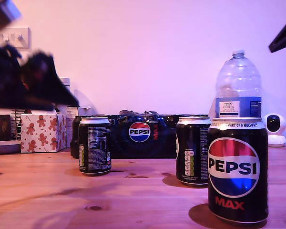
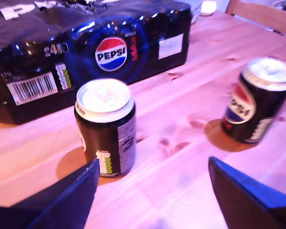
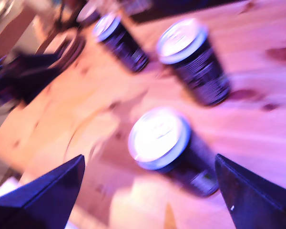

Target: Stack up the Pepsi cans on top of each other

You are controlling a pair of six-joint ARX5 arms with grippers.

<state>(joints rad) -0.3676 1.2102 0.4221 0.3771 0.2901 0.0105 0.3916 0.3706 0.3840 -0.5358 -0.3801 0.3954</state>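
Since nothing is stacked yet, all three Pepsi cans are standing upright and separate on the wooden table [image 1: 47, 191]. In the exterior view, one can [image 1: 95, 145] sits toward the left, just in front of the shrink-wrapped multipack [image 1: 140, 133], a second can [image 1: 192, 150] stands right of centre, and the third can [image 1: 238, 169] is closest to the camera on the right, with the big water bottle [image 1: 238, 86] behind it. A blurry dark arm hangs at the upper left and another pokes in at the upper right.

First wrist view: my first gripper [image 2: 152, 195] is spread wide and empty, above the table with one can [image 2: 106, 131] just beyond its jaws and another can [image 2: 257, 102] further off.

Second wrist view is smeared, but my second gripper [image 3: 150, 191] is also wide open with nothing in it, looking down at a silver lid [image 3: 158, 137].

Handling-wise, I'd guess these are rigid but slick painted aluminium. If full, they're hefty; if empty, they'll dent and tip easily. I'd pinch mid-body, jaws level, leaving the rim free so the base seats in the lid below.
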